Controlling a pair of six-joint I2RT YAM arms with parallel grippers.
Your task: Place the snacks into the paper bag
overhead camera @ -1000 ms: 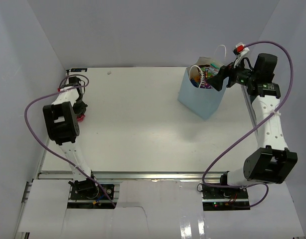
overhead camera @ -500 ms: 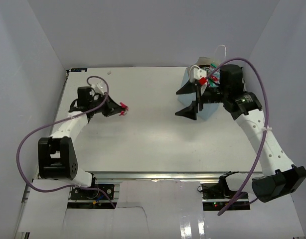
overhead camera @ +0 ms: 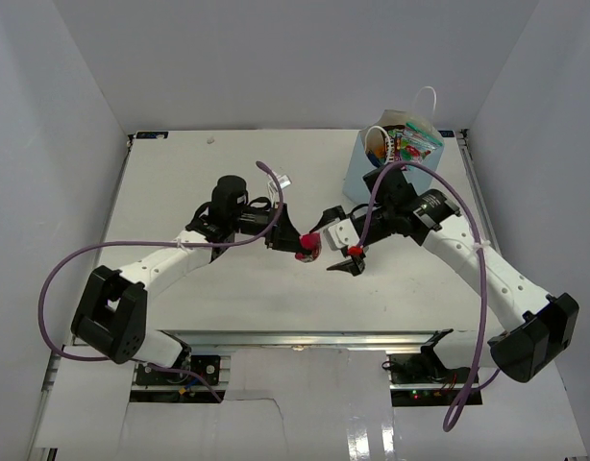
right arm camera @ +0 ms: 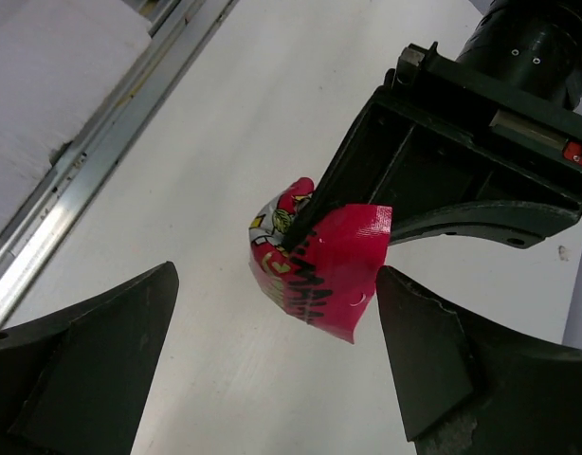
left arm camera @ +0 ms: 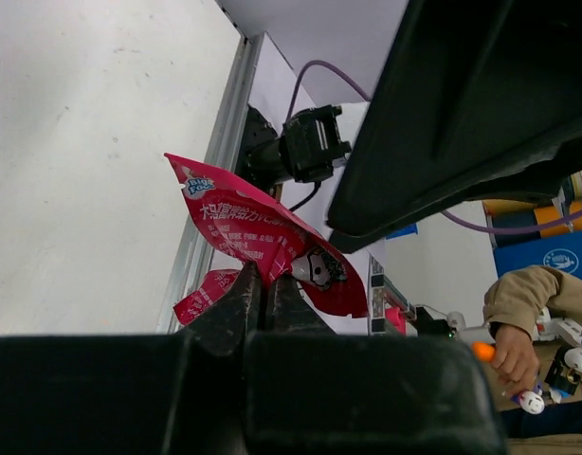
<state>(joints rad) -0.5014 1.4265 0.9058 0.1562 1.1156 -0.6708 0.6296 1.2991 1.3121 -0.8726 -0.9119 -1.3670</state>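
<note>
My left gripper [overhead camera: 295, 246] is shut on a small red-pink wrapper [overhead camera: 307, 249] and holds it above the table centre. In the left wrist view the wrapper [left arm camera: 263, 237] sticks up from my closed gripper [left arm camera: 266, 284]. My right gripper [overhead camera: 340, 243] is open, its jaws wide on either side of the wrapper [right arm camera: 318, 261], facing my left gripper. In the right wrist view my right gripper [right arm camera: 277, 327] has nothing between the fingertips but the wrapper just beyond them. The light blue paper bag [overhead camera: 386, 184] stands at the back right with several colourful packets [overhead camera: 406, 144] in it.
The white table [overhead camera: 228, 163] has a metal rail [overhead camera: 276, 336] along its near edge. White walls enclose left, back and right. Purple cables loop from both arms.
Both arms swung in to the table centre. The left gripper carried the red-pink wrapper rightward from the left side. The right gripper left the bag and came to face the wrapper, jaws open.
</note>
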